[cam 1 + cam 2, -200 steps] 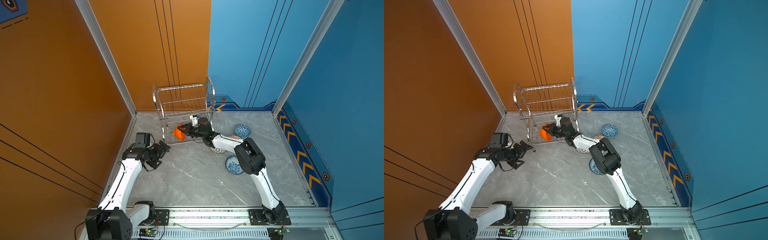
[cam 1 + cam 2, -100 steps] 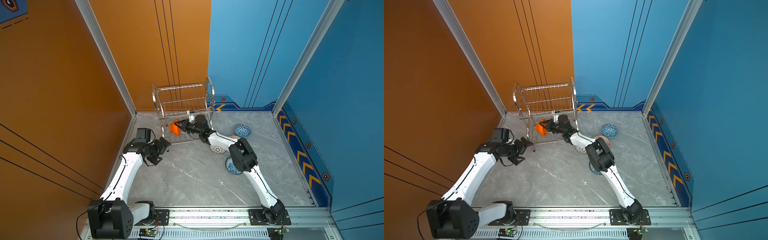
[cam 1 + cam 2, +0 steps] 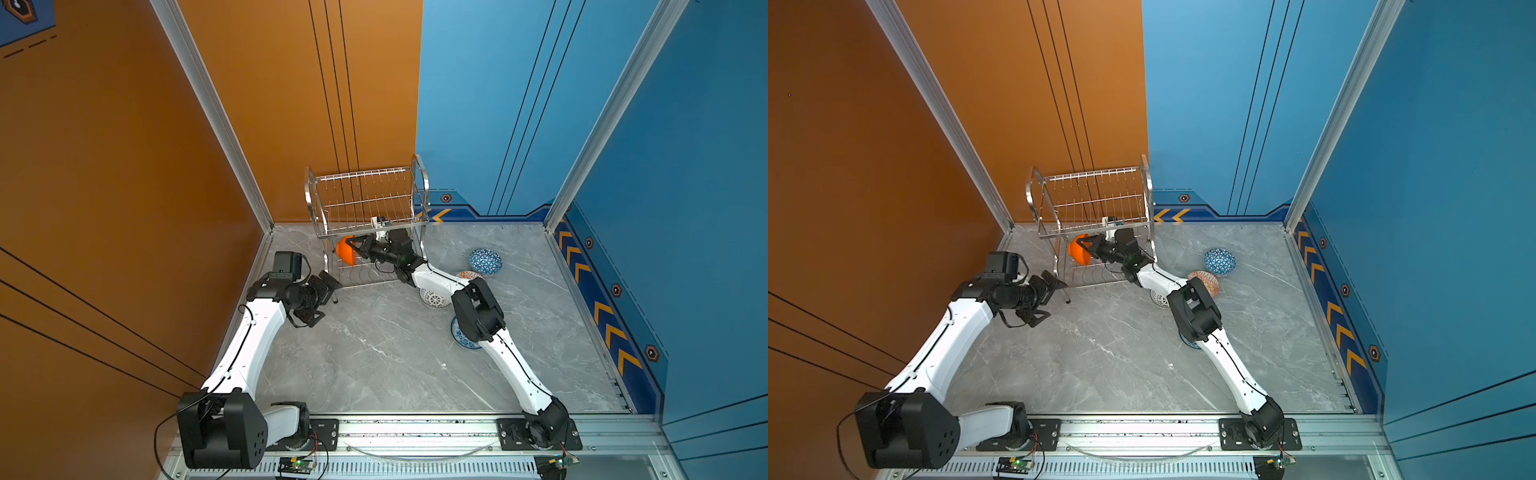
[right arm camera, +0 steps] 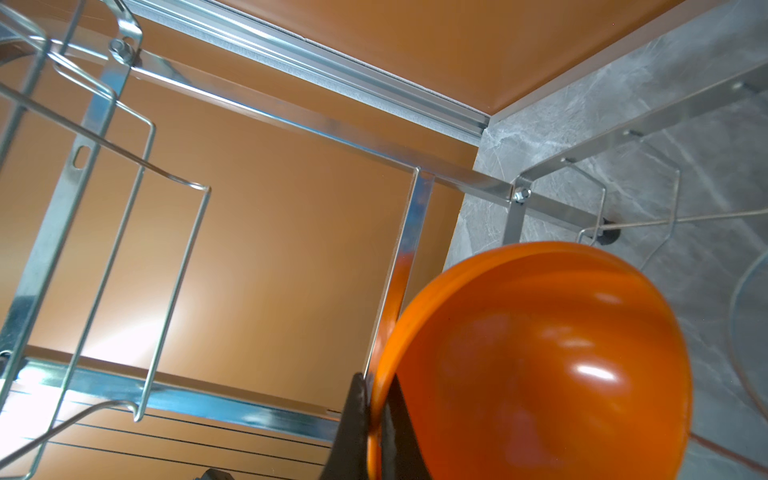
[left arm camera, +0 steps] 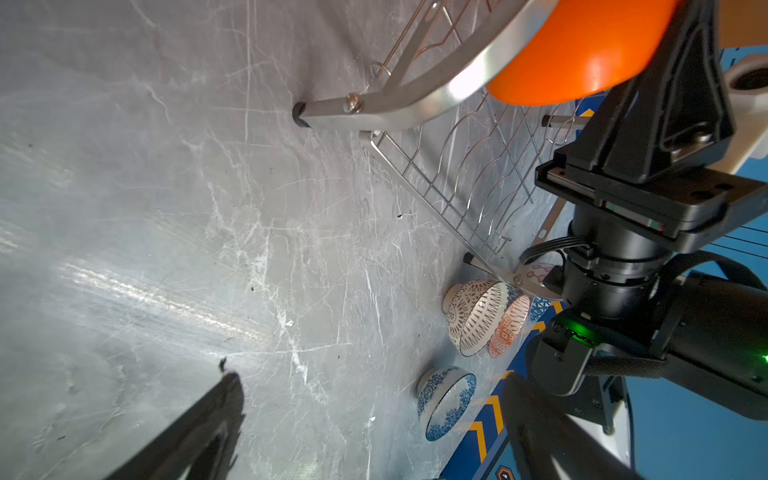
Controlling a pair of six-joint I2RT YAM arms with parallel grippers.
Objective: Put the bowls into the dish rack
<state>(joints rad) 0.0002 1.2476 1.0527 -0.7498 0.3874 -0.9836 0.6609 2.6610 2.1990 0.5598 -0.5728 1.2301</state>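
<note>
Grey marble floor (image 3: 395, 353), right gripper (image 4: 374, 395) pinching the rim of the orange bowl (image 4: 540, 365) inside the dish rack (image 3: 365, 199), left gripper (image 3: 322, 301) spread wide nearby.

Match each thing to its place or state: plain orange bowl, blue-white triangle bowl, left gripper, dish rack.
Things:
1. plain orange bowl
2. blue-white triangle bowl
3. left gripper
4. dish rack

Places or states:
A. open and empty
B. stands by the orange wall
C. pinched at its rim by the right gripper
D. lies on the table, untouched

Pairs: 1-C, 2-D, 3-A, 4-B
</note>
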